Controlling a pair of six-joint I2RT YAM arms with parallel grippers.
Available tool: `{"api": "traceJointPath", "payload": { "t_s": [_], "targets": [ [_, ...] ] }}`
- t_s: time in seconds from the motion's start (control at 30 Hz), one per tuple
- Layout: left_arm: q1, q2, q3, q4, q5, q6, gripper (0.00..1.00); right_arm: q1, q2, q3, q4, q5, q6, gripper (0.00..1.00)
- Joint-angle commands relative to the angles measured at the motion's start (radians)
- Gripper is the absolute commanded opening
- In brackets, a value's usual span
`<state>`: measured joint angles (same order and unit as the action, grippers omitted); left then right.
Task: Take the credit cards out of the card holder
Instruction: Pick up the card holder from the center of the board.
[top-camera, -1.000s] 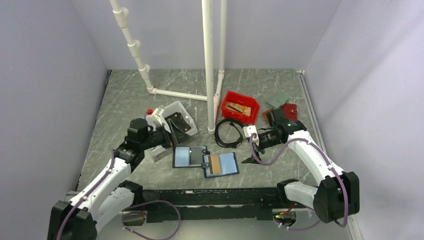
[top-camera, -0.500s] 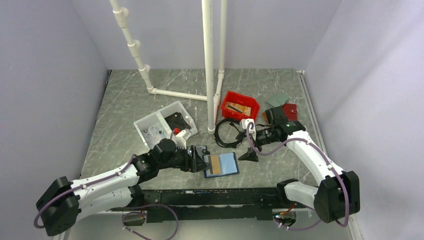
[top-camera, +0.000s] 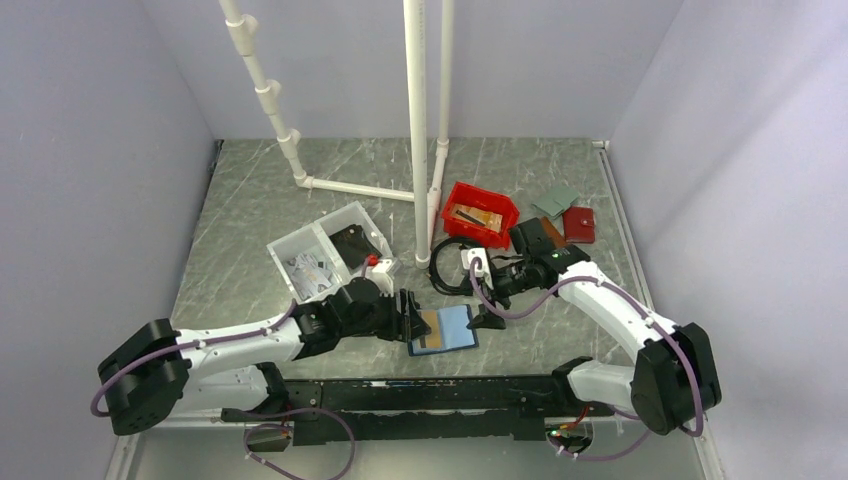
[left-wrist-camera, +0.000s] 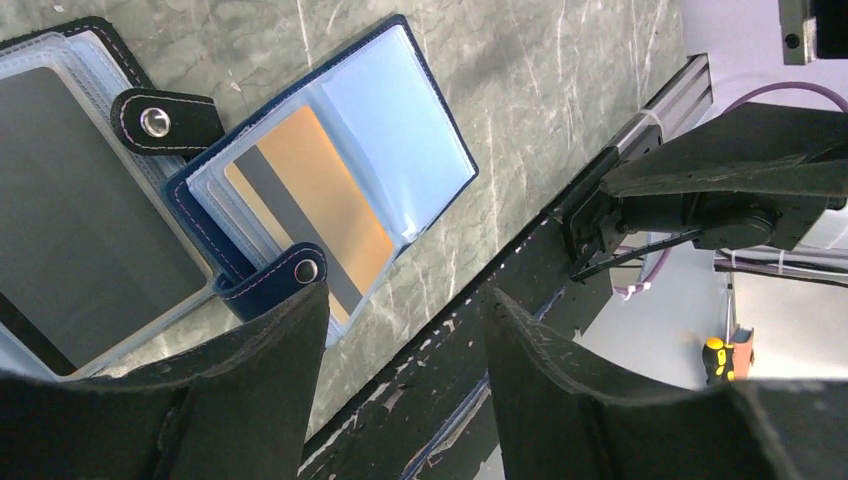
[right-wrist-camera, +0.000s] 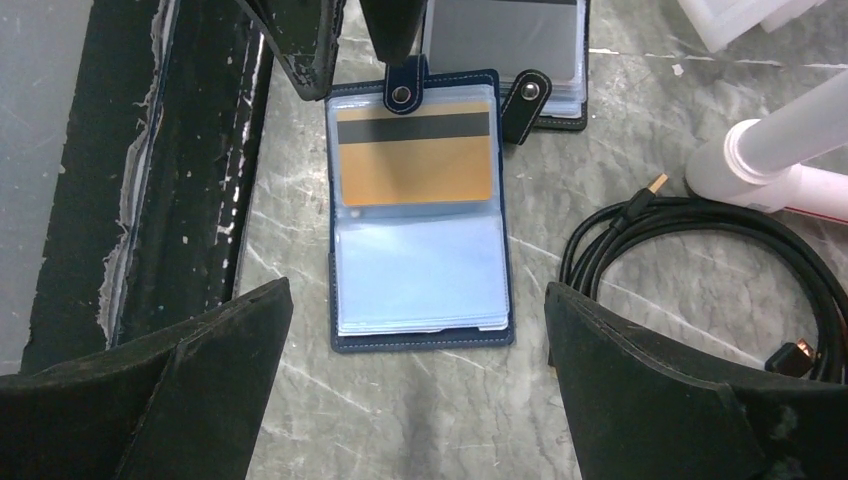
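Observation:
The navy-blue card holder (top-camera: 452, 330) lies open on the table, light-blue sleeves up, with a gold-orange credit card (top-camera: 430, 333) with a black stripe in its left half. My left gripper (top-camera: 411, 314) is open at the holder's left edge, over its snap tab (left-wrist-camera: 292, 274); holder (left-wrist-camera: 385, 130) and card (left-wrist-camera: 318, 195) lie beyond its fingers. My right gripper (top-camera: 487, 316) is open at the holder's right edge, apart from it. In the right wrist view the holder (right-wrist-camera: 420, 255) and card (right-wrist-camera: 415, 160) lie ahead of its wide-open fingers (right-wrist-camera: 240, 340).
A black-edged folio (left-wrist-camera: 80, 230) lies touching the holder's left side, mostly under my left arm. A black cable coil (top-camera: 452, 268) is behind the holder. A red bin (top-camera: 480, 213), a clear bin (top-camera: 320, 255), white pipes (top-camera: 418, 130) and wallets (top-camera: 578, 222) stand farther back. A black rail (top-camera: 420, 392) runs along the near edge.
My left arm has swung from the clear bin across the folio to the holder's left edge. My right gripper has moved left toward the holder's right edge.

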<state>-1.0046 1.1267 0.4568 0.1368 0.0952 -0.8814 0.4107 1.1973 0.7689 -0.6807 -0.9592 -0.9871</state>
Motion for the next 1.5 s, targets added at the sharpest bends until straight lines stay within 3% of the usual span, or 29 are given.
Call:
{"api": "traceJointPath", "payload": {
  "t_s": [0.0,0.33,0.5,0.77,1.0,1.47],
  "targets": [
    [-0.018,0.007,0.055,0.044,-0.061,0.004,0.61,0.031,0.008,-0.013,0.049,0.049,-0.004,0.99],
    [-0.019,0.066,0.081,0.001,-0.12,0.012,0.52,0.072,0.017,-0.022,0.081,0.097,0.001,0.84],
    [-0.019,0.113,0.109,-0.053,-0.142,-0.004,0.42,0.102,0.033,-0.031,0.117,0.122,0.018,0.62],
    [-0.02,0.142,0.118,-0.081,-0.145,-0.009,0.42,0.178,0.085,-0.034,0.169,0.216,0.029,0.26],
    [-0.019,0.136,0.085,-0.052,-0.131,-0.017,0.43,0.262,0.147,-0.027,0.199,0.288,0.046,0.18],
    [-0.019,0.146,0.051,-0.013,-0.146,-0.037,0.47,0.358,0.227,-0.018,0.245,0.379,0.078,0.13]
  ]
}}
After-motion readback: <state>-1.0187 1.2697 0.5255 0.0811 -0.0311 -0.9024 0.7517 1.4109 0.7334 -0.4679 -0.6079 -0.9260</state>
